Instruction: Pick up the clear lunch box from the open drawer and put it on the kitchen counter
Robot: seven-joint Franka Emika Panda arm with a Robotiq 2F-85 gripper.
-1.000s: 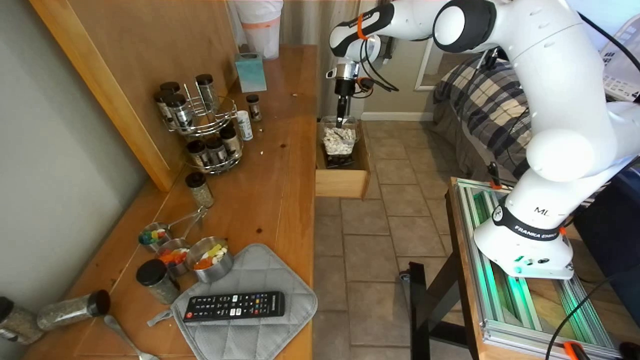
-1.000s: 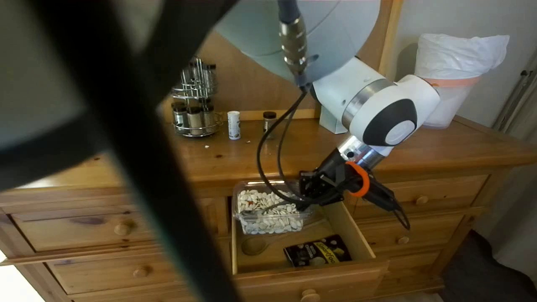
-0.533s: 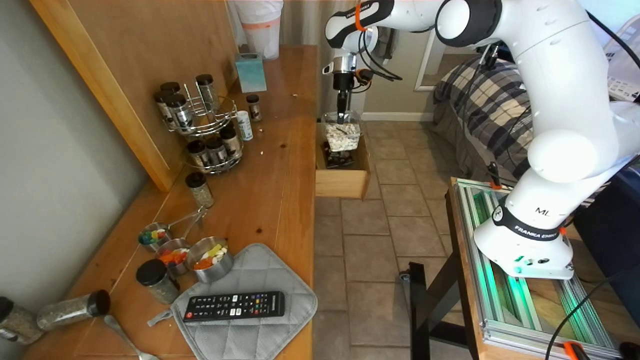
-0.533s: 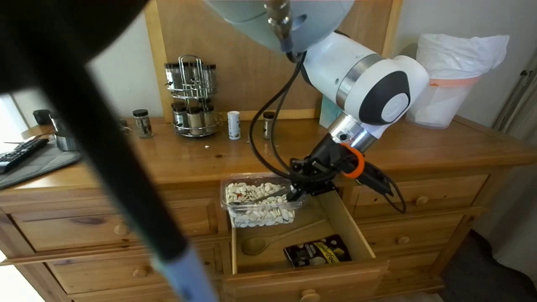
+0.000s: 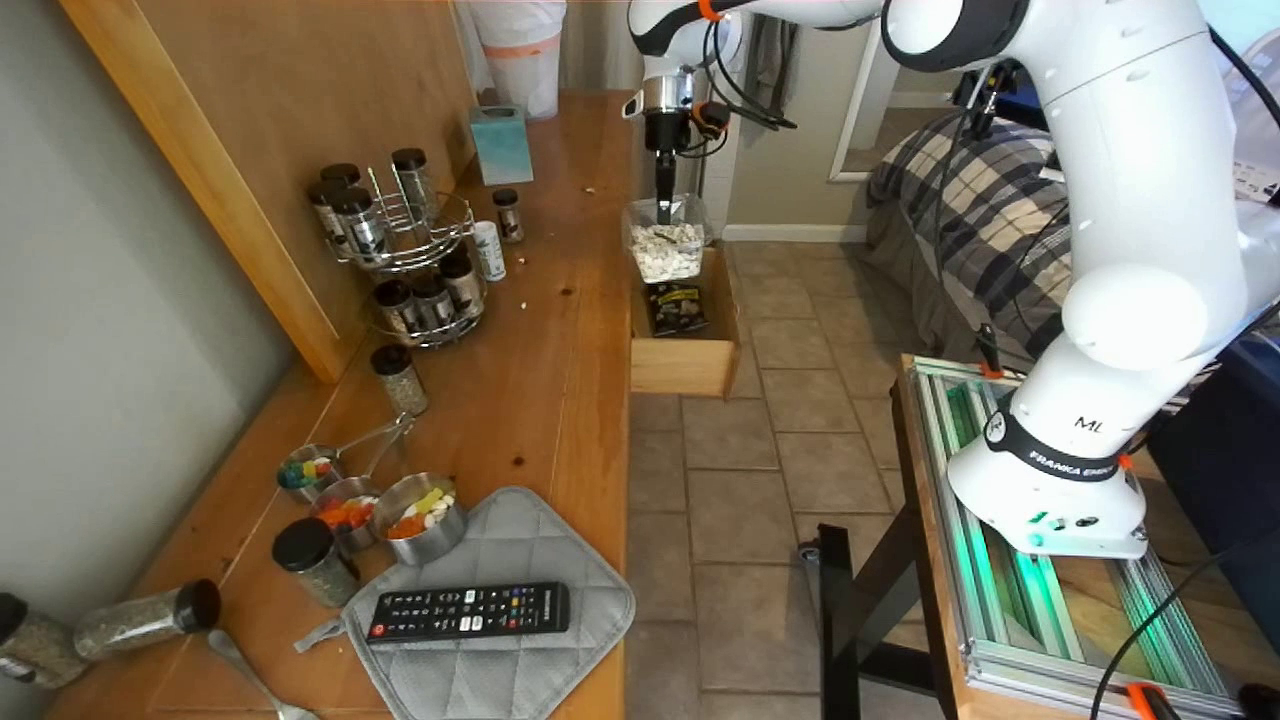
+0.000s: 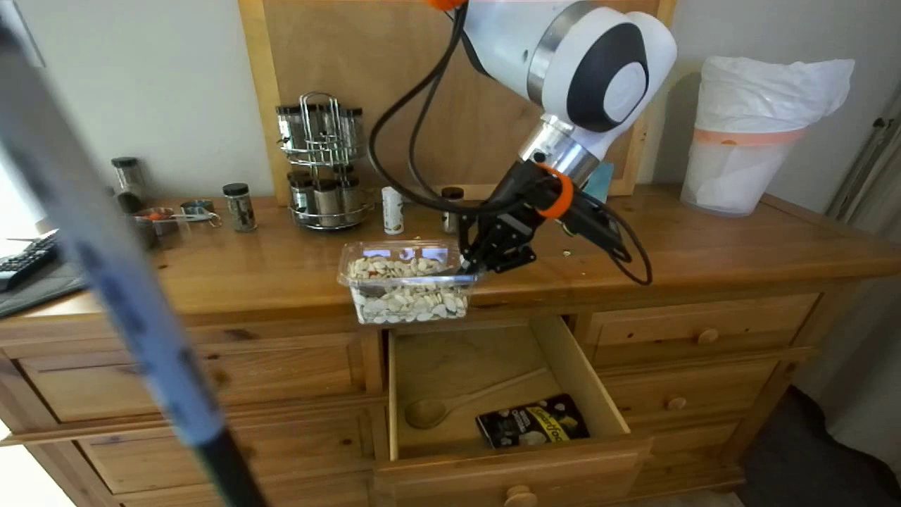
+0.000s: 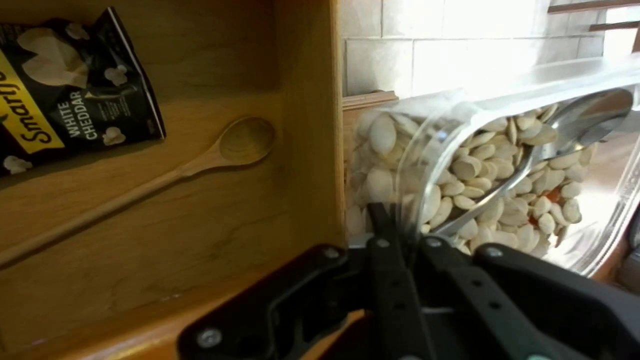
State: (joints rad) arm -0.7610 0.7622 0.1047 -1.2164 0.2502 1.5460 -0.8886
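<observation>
The clear lunch box, full of pale seeds with a metal spoon lying in it, shows in both exterior views [image 5: 668,268] [image 6: 415,308]. My gripper [image 5: 664,215] is shut on its rim; the hold also shows in an exterior view [image 6: 466,266]. In the wrist view my fingers [image 7: 395,235] pinch the box's near wall, and the box [image 7: 430,175] looks tilted there. It hangs above the open drawer [image 6: 457,362], close beside the front edge of the kitchen counter [image 5: 575,330], about level with its top. The drawer's side wall [image 7: 315,125] is beside the box in the wrist view.
A wooden spoon [image 6: 426,412] and black snack bag [image 6: 533,421] lie in the drawer. On the counter stand a spice rack [image 5: 410,262], white shaker [image 5: 488,250], small jar [image 5: 508,215], teal box [image 5: 502,145] and bin [image 5: 522,75]. A remote [image 5: 468,612] lies on a grey potholder [image 5: 500,680].
My gripper has risen with the lunch box, lifting it from inside the drawer to about counter height. It has also shifted slightly toward the counter. The drawer has not moved.
</observation>
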